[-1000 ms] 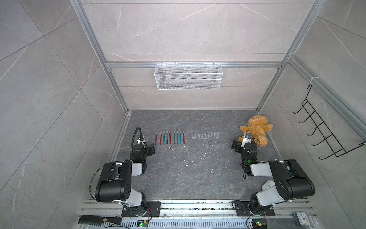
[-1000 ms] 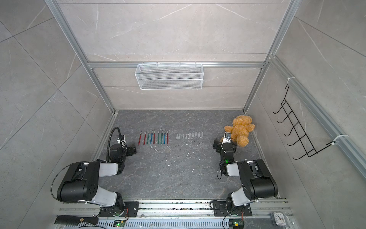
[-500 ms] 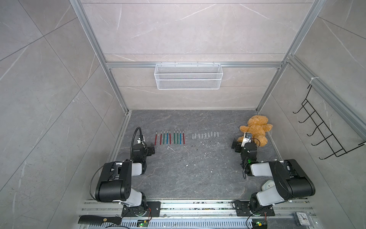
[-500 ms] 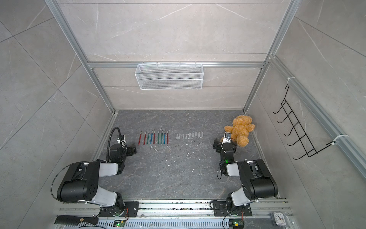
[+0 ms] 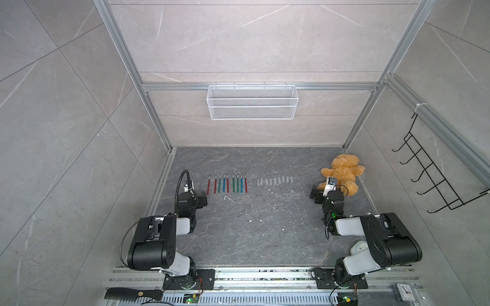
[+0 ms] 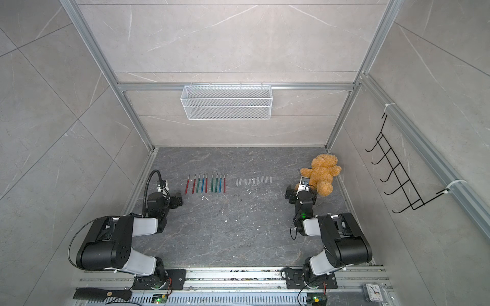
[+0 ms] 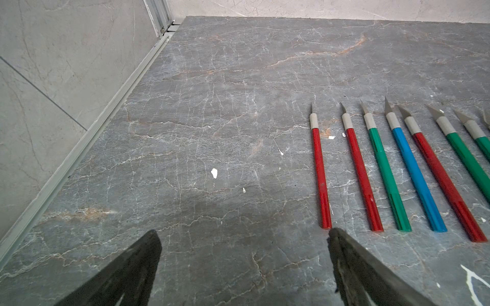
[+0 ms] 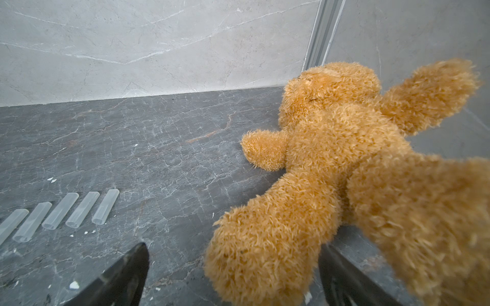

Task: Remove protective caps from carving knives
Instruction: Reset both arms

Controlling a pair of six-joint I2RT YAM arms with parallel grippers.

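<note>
No change: carving knives (image 5: 227,185) (seemingly nine) bare.

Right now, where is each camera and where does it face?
Top view: overhead, near edge, looking down at carving knives and protective caps; left arm, right arm show.
Top view: alongside, same aim and arms; teddy bear at right.
Left wrist: left arm, facing the knives; open left claw shows.
Right wrist: right arm, facing bear and caps; open right claw shows.
Shared: knives, caps, bear, in both top views.
</note>
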